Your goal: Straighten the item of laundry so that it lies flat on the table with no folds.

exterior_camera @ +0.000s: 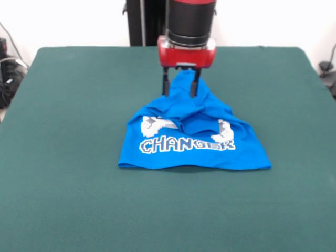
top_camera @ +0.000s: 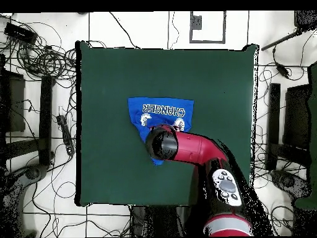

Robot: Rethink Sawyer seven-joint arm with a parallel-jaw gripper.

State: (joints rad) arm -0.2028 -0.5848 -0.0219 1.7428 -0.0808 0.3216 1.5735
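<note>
The blue T-shirt (exterior_camera: 194,142) lies near the middle of the tabletop, a little toward the far edge in the front view, well clear of every edge and corner of the green table (exterior_camera: 79,199). Its near hem runs straight and flat across the cloth, parallel to the table's near edge, and the white pixel lettering "CHANGER" reads cleanly just above that hem. Above the lettering the shirt is not flat: the fabric bunches into folds that cover most of the white controller print, leaving only its two outer ends showing at either side of the crumpled part. From those folds the cloth rises into a narrow peak on the side toward the table's far edge, so the whole shirt forms a rough triangle with the wide hem as its base.

The gripper (exterior_camera: 180,84) stands at that peak, its two dark fingers (exterior_camera: 166,84) pointing straight down on either side of the lifted blue fabric, closed on the shirt and holding the bunched top up off the table. The red wrist and black arm segment come straight down above it.

In the overhead view the arm (top_camera: 192,149) covers the raised part of the shirt (top_camera: 162,111), and only the flat lettered portion shows beyond it.
</note>
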